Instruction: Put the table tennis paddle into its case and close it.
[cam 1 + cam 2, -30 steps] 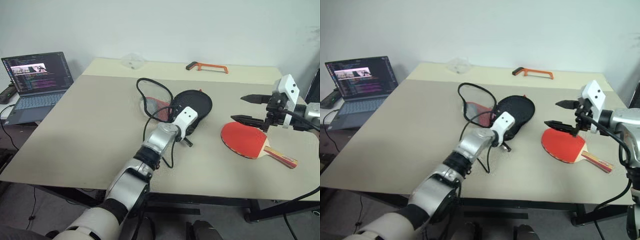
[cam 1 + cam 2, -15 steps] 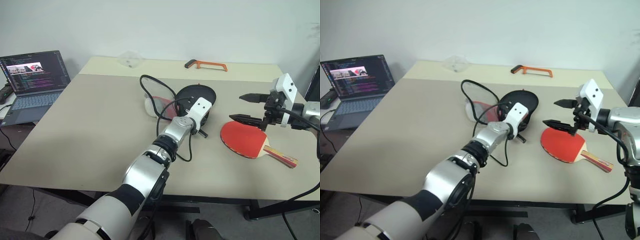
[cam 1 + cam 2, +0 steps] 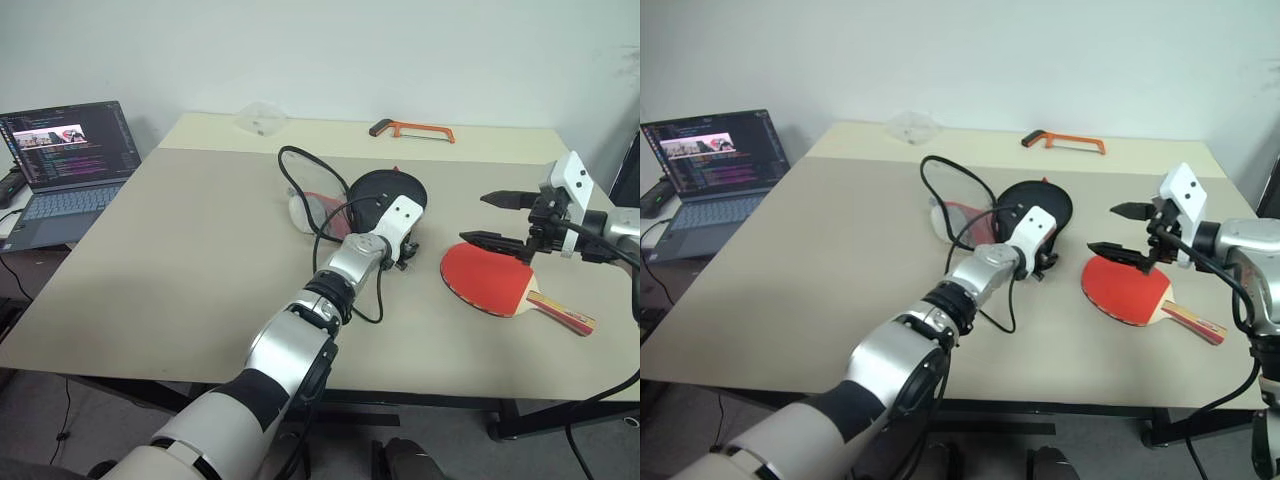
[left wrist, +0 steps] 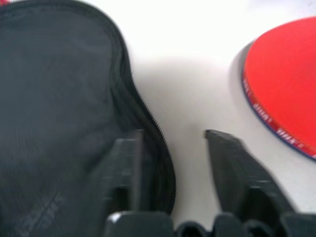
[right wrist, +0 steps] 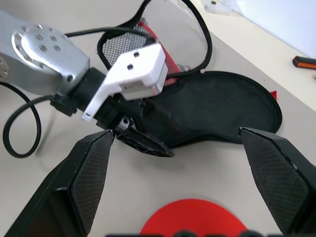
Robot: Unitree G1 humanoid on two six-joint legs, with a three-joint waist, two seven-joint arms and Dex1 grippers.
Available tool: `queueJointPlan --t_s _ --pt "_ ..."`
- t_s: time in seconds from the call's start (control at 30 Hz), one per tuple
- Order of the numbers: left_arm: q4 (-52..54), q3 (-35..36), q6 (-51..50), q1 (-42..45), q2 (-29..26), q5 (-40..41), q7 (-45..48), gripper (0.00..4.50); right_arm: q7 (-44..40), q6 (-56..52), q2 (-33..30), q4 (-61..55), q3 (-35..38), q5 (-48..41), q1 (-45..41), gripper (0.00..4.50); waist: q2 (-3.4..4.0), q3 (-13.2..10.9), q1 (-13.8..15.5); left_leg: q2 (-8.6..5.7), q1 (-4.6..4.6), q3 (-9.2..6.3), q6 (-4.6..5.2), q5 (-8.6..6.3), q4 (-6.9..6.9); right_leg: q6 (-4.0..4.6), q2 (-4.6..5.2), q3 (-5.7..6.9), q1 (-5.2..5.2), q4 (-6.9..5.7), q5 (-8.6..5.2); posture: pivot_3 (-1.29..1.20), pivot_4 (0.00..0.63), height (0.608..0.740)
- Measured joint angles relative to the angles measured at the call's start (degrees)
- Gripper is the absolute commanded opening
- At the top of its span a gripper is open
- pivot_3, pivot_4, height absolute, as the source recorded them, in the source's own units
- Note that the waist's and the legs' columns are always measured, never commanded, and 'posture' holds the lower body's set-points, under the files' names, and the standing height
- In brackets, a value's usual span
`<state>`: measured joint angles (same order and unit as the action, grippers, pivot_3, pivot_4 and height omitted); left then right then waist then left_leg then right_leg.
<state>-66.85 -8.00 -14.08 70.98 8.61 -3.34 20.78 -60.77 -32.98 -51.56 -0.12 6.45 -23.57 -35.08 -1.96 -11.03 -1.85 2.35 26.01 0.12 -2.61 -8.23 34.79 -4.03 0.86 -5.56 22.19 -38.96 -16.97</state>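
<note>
The table tennis paddle [image 3: 488, 279] lies flat on the table at the right, red face up, with its striped handle toward the near right. The black case [image 3: 385, 190] lies at mid-table, its red and mesh end [image 3: 320, 205] to the left. My left gripper [image 3: 405, 257] is low at the case's near right edge and stands open. In the left wrist view one finger [image 4: 126, 163] rests over the case's zip rim [image 4: 148, 123] and the other sits on bare table, with the paddle [image 4: 281, 84] just beyond. My right gripper [image 3: 475, 218] hovers open above the paddle's far edge.
The black rim of the case's open flap loops at the case's left end, beside a white lump [image 3: 297, 213]. An orange hacksaw [image 3: 413, 130] and a clear plastic piece [image 3: 260, 118] lie at the table's far edge. An open laptop [image 3: 65, 160] stands off to the left.
My left gripper has moved right along the case's near edge, and its fingers have opened from shut. The right gripper has stayed in place.
</note>
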Motion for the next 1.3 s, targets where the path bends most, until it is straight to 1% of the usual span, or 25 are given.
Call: queueJointPlan --t_s 0.03,0.1,0.13,0.2,0.27,0.37,0.47,0.53,0.67,0.8,0.87,0.97,1.1,1.3 --pt "0.8 0.0 -0.4 -0.2 -0.1 0.0 0.2 3.61 0.1 0.0 -0.1 0.3 0.0 0.1 0.1 4.50 0.00 0.0 0.0 0.00 0.00 0.00 0.00 0.00 0.00 0.00 0.00 0.00 0.00 0.00 0.00 0.00 0.150 0.740" --pt "4.4 0.2 -1.7 -1.5 -0.9 0.5 2.1 4.36 0.6 -0.2 -0.9 0.5 0.1 0.4 0.6 4.50 0.02 0.0 0.0 0.00 0.00 0.00 0.00 0.00 -0.01 0.00 0.00 0.00 0.01 -0.01 0.00 0.00 0.150 0.740" --pt "7.8 0.2 -3.1 -2.7 -1.6 1.0 4.0 4.49 0.9 -0.7 -2.0 0.6 0.1 0.8 1.0 4.50 0.03 0.0 0.0 0.00 0.00 0.00 0.00 0.00 -0.02 0.01 0.00 0.00 0.02 -0.01 0.00 0.00 0.150 0.740" --pt "16.8 -0.4 -6.2 -5.9 -4.8 1.6 8.5 4.49 2.0 -1.6 -4.7 1.7 0.3 2.4 1.7 4.50 0.05 0.0 -0.2 0.04 -0.01 0.02 0.00 0.00 -0.04 0.02 0.00 -0.02 0.03 -0.02 0.00 0.00 0.150 0.740" --pt "27.3 -0.5 -10.6 -9.6 -10.0 3.5 14.0 4.49 3.7 -2.5 -7.2 4.0 0.5 4.7 2.7 4.50 0.07 0.0 -0.5 0.09 -0.06 0.05 -0.01 0.01 -0.07 0.07 -0.02 -0.02 0.03 -0.06 -0.01 0.00 0.150 0.740" --pt "41.6 -0.8 -15.4 -15.5 -20.0 6.1 23.0 4.49 5.2 -4.3 -10.2 6.2 0.4 7.4 5.1 4.50 0.17 0.0 -1.0 0.14 -0.11 0.05 -0.01 0.01 -0.08 0.10 -0.05 -0.02 0.00 -0.10 -0.03 0.00 0.150 0.740" --pt "49.2 -0.7 -16.8 -20.3 -30.1 7.7 30.8 4.49 5.3 -6.4 -11.6 8.0 0.1 9.1 7.6 4.50 0.18 0.1 -1.4 0.15 -0.12 0.04 -0.01 0.01 -0.02 0.11 -0.06 -0.01 -0.03 -0.10 -0.03 0.00 0.150 0.740" --pt "50.8 -0.6 -16.7 -22.1 -33.9 8.3 34.2 4.49 5.4 -6.6 -11.6 9.5 0.1 9.4 8.2 4.50 0.19 0.0 -1.3 0.13 -0.12 0.05 0.00 0.01 0.09 0.08 -0.03 -0.01 -0.09 -0.08 -0.02 0.00 0.150 0.740" --pt "54.0 -0.6 -15.6 -24.4 -36.9 11.7 40.4 4.49 3.7 -6.3 -11.8 10.4 -0.1 9.5 9.0 4.50 0.18 0.0 -0.8 0.12 -0.11 0.05 0.03 0.03 0.22 -0.01 0.01 -0.01 -0.17 -0.03 0.03 0.00 0.150 0.740" --pt "58.0 1.6 -13.8 -26.7 -43.3 16.7 48.1 4.49 1.0 -8.0 -13.3 12.2 -1.8 9.6 9.3 4.50 0.19 0.1 -1.2 0.21 -0.15 0.06 0.04 0.04 0.19 0.06 -0.05 0.00 -0.15 -0.05 -0.01 0.00 0.150 0.740" --pt "58.2 2.9 -13.2 -27.8 -46.1 18.0 50.3 4.49 0.5 -8.4 -13.2 14.0 -3.6 10.4 9.4 4.50 0.20 0.1 -1.5 0.24 -0.17 0.06 0.04 0.04 0.18 0.08 -0.08 0.00 -0.13 -0.07 -0.02 0.00 0.150 0.740" --pt "58.2 3.3 -12.1 -29.3 -48.8 18.7 51.6 4.49 -0.1 -8.5 -12.7 16.2 -5.8 11.4 9.3 4.50 0.20 0.1 -1.5 0.24 -0.16 0.08 0.04 0.04 0.18 0.08 -0.08 -0.02 -0.12 -0.08 -0.02 0.00 0.150 0.740" --pt "58.0 3.4 -11.5 -30.8 -50.5 18.5 51.4 4.49 -0.5 -8.5 -11.7 18.2 -8.6 13.1 7.4 4.50 0.20 0.1 -1.5 0.24 -0.16 0.10 0.04 0.04 0.19 0.07 -0.07 -0.02 -0.11 -0.08 -0.02 0.00 0.150 0.740" --pt "58.4 3.4 -11.9 -32.0 -50.6 18.6 49.8 4.49 -1.3 -8.3 -9.6 21.3 -12.1 15.5 3.8 4.50 0.20 0.1 -1.4 0.24 -0.15 0.10 0.04 0.04 0.18 0.08 -0.08 -0.02 -0.10 -0.08 -0.03 0.00 0.150 0.740"
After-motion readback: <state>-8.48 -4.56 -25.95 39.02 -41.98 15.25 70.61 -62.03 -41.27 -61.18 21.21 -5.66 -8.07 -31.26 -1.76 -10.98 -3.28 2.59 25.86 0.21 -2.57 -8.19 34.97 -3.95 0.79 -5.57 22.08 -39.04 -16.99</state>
